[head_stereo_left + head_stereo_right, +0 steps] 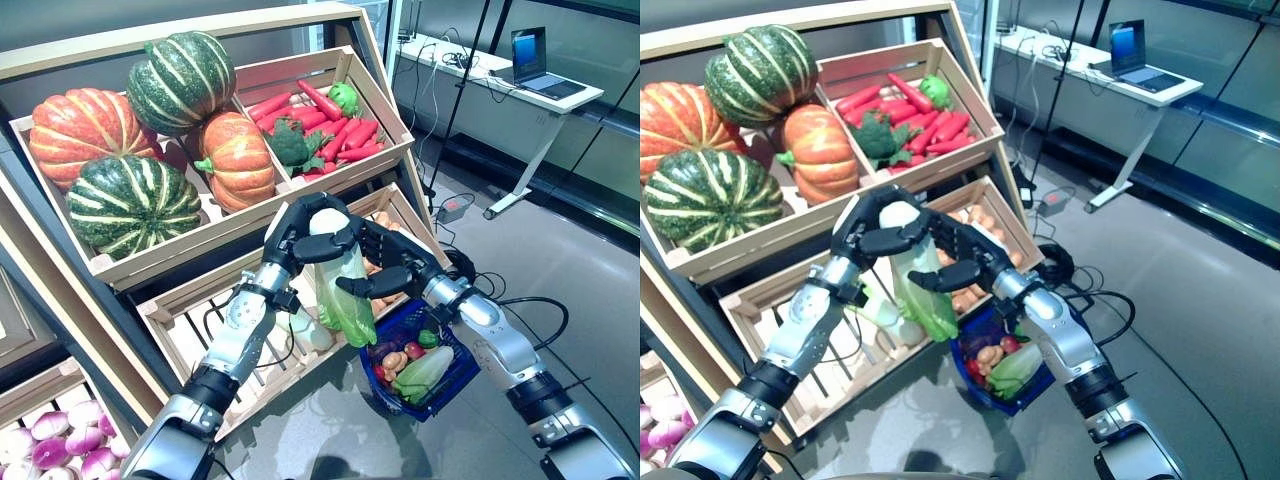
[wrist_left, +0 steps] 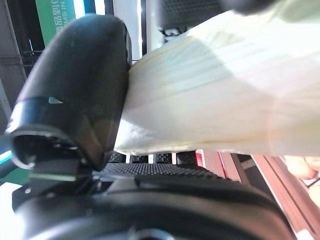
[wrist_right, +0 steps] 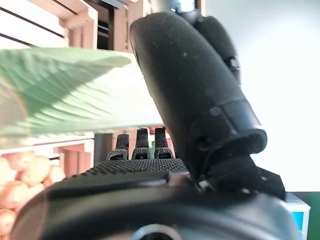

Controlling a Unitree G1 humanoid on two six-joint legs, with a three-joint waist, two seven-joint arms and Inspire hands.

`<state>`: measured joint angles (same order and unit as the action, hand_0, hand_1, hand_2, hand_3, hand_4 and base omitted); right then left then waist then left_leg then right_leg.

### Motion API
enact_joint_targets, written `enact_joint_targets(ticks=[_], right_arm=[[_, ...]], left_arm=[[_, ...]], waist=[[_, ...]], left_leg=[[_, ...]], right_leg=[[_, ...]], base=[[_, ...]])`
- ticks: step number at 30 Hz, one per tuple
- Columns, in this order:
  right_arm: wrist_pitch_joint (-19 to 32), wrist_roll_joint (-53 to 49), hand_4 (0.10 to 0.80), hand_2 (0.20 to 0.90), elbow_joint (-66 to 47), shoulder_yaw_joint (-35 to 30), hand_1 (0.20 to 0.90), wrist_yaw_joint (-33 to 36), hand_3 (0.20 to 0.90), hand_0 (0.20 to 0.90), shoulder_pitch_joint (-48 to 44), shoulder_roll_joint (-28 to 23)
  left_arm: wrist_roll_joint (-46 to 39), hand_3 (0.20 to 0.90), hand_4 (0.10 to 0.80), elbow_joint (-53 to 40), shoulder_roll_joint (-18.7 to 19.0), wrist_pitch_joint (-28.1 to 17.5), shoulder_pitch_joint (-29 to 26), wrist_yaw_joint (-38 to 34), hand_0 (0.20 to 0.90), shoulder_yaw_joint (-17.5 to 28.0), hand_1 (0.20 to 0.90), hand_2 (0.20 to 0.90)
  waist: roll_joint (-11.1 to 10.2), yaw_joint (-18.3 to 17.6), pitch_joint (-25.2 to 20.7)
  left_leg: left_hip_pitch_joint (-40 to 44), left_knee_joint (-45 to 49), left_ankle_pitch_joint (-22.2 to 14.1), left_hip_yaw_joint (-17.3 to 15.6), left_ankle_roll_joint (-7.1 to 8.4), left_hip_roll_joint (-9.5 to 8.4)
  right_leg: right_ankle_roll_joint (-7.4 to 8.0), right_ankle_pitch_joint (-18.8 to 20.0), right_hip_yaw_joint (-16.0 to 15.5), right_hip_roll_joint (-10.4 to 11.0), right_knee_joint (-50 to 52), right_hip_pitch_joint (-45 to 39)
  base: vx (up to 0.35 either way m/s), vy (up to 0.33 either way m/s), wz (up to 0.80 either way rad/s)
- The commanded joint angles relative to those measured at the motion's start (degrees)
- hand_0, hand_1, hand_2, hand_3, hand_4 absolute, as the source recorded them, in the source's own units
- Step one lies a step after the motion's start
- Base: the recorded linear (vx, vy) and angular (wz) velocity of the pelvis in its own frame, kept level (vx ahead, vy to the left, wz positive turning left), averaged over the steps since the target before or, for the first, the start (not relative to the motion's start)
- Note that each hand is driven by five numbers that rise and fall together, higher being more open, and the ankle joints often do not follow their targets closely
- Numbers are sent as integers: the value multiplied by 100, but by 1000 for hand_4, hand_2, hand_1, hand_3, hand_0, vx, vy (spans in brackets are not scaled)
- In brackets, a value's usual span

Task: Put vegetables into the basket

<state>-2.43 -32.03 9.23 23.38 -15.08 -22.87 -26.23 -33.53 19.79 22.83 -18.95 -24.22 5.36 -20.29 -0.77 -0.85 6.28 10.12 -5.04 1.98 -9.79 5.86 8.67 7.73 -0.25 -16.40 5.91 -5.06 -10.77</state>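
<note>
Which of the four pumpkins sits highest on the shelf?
The dark green striped pumpkin at the back, stacked on the others. The second green one lies lowest at the front, the two orange ones between.

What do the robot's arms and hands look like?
Both arms are shiny silver-grey metal made of rounded sections with dark bands at the joints. The left hand and right hand are black, with chunky fingers and a fat, smooth thumb. Ridged, bumpy black pads cover the palms.

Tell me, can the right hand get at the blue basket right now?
Probably not yet. The right hand is open at the leafy end of the napa cabbage, which the left hand grips near its white base. The blue basket sits free just below, so it looks reachable after moving clear.
</note>
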Motion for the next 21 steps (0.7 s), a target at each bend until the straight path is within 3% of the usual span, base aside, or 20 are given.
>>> enact_joint_targets(ticks=[1,14,18,21], right_arm=[[37,-349,800,900,336,70,900,53,900,900,-736,239],[-759,-893,800,900,1784,403,900,-58,900,900,-636,768],[-755,-1087,800,900,2058,403,900,-185,900,900,-689,915],[-322,-1808,800,900,2057,351,900,-206,900,900,-745,1162]], left_arm=[[-345,300,400,-546,-103,-674,-861,51,300,55,300,300],[-419,300,400,-1477,-429,-656,-1174,-137,300,13,300,300],[-549,300,400,-1499,-451,-575,-1295,-130,300,7,300,300],[-730,300,400,-1497,-541,-429,-1350,-76,300,-56,300,300]], waist=[[-184,50,-424],[-183,145,-405],[-167,166,-416],[-135,188,-433]], left_leg=[[-83,4,-135,73,-7,-38],[-92,4,-132,181,-3,-75],[-92,4,-139,202,-8,-88],[-94,4,-143,228,-19,-108]], right_leg=[[-109,168,7,291,6,-54],[-125,176,-66,336,6,-103],[-129,171,-82,339,6,-112],[-126,176,-80,346,6,-113]], base=[[0,0,0],[-2,5,1],[-3,15,7],[-4,12,3]])
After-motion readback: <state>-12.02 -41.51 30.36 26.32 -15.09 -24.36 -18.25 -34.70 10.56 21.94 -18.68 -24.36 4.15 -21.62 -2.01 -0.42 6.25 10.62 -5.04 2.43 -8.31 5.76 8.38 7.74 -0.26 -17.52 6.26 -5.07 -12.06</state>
